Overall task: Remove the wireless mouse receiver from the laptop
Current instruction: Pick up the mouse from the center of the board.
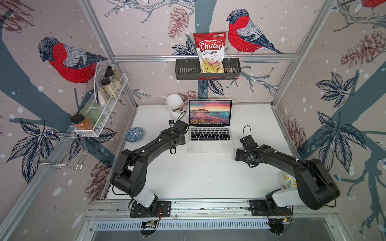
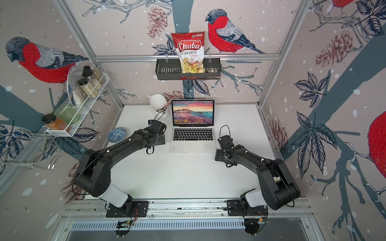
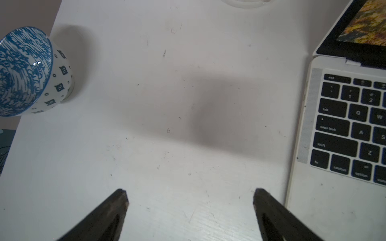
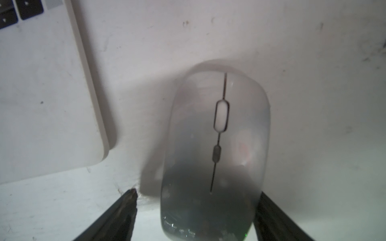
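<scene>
The open silver laptop [image 1: 210, 144] [image 2: 192, 144] stands at the back middle of the white table, its screen lit. The silver-grey wireless mouse [image 4: 219, 135] lies on the table just right of the laptop's front corner [image 4: 41, 104]. My right gripper [image 4: 196, 194] [image 1: 242, 155] is low over the mouse's rear, jaws open. One finger touches the mouse's side and the other stands apart from it. My left gripper [image 3: 190, 195] [image 1: 180, 139] is open over bare table beside the laptop's left edge [image 3: 334, 198]. The receiver is out of view.
A blue patterned bowl [image 1: 134, 134] [image 3: 25, 71] sits left of the left arm. A white jug [image 1: 174, 106] is behind it. A floral cup [image 1: 288, 180] stands by the right arm's base. Wire racks hang on the walls.
</scene>
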